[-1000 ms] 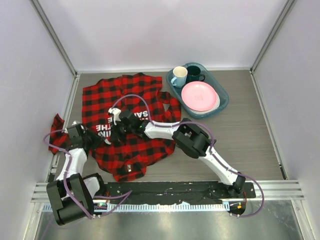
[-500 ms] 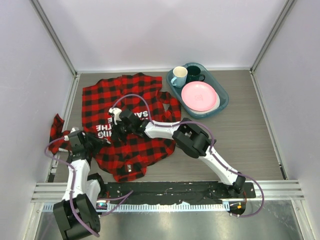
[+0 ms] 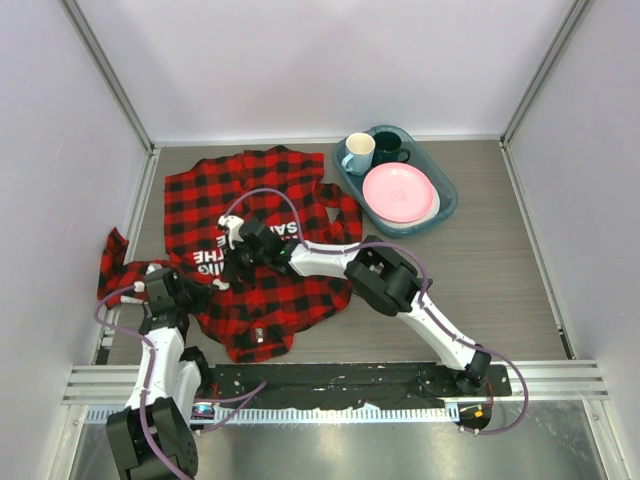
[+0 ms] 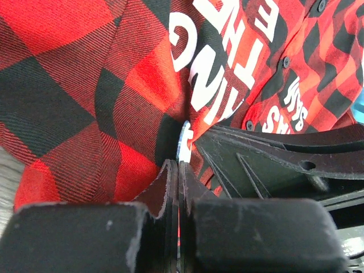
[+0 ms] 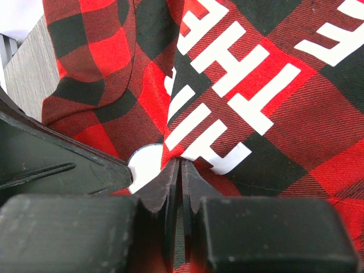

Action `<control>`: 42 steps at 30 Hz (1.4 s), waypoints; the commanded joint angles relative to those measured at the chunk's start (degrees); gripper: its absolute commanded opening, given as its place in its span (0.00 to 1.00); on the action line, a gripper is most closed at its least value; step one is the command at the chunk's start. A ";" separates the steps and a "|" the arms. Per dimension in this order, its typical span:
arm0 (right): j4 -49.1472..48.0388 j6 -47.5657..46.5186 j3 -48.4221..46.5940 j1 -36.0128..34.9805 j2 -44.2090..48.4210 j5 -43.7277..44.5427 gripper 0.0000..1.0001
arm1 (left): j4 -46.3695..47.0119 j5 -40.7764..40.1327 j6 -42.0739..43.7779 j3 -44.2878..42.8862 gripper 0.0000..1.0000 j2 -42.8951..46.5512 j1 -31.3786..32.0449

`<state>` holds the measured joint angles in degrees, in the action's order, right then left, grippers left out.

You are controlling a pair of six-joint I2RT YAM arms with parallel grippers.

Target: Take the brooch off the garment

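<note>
The garment (image 3: 250,195), a red-and-black checked shirt with white lettering, lies spread on the left half of the table. The brooch (image 5: 145,165) is a small white disc on the cloth. In the left wrist view the brooch (image 4: 185,141) shows edge-on at my fingertips. My left gripper (image 4: 179,166) is shut with the disc's rim between its tips, and sits at the shirt's lower left (image 3: 205,288). My right gripper (image 5: 181,162) is shut on a fold of the garment (image 5: 284,114) right beside the brooch, reaching in from the right (image 3: 232,262).
A teal tray (image 3: 448,205) at the back right holds a pink plate (image 3: 398,192), a pale mug (image 3: 358,152) and a dark mug (image 3: 388,148). One sleeve (image 3: 112,262) trails toward the left wall. White walls enclose the table on three sides.
My left arm has drawn back toward the near edge, its gripper opening briefly and closing again at the brooch. The right arm has held its place on the cloth.
</note>
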<state>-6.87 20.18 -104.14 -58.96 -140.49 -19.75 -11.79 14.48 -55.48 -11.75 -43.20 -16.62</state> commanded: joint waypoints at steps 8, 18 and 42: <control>-2.97 1.26 -1.51 0.42 -0.40 -1.61 0.12 | -7.27 -1.99 -0.51 -3.44 0.24 2.50 2.38; -2.79 1.17 -1.51 0.60 -0.75 -2.58 0.12 | -11.32 -4.11 3.45 -16.18 0.59 -7.92 1.07; -2.44 0.91 -1.86 0.78 -1.02 -3.28 0.12 | -9.04 -0.77 16.90 -23.41 0.39 -30.45 -1.31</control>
<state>-7.70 21.17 -104.16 -58.35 -141.16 -22.04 -22.92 13.17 -41.41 -33.41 -73.14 -17.58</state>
